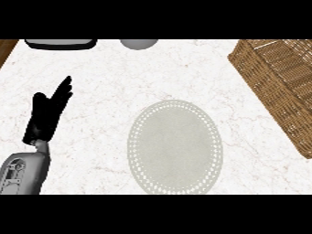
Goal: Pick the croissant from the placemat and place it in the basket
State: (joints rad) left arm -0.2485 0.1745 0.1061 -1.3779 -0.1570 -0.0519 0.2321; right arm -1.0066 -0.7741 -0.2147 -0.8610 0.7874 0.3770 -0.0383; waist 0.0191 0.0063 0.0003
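Left robot hand (47, 116) rests open, fingers straight, holding nothing, beside placemat (175, 146).

Bare oval placemat (175, 146), wicker basket (290, 87) right.

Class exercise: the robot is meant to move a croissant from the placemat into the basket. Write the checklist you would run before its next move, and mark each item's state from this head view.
1. Croissant visible on the placemat: not ok, the mat shows nothing on it.
2. Basket in view: ok, at the right edge.
3. Left hand free: ok, open, resting.
4. Right hand visible: not ok, out of view.
5. Croissant already in the basket: cannot tell.
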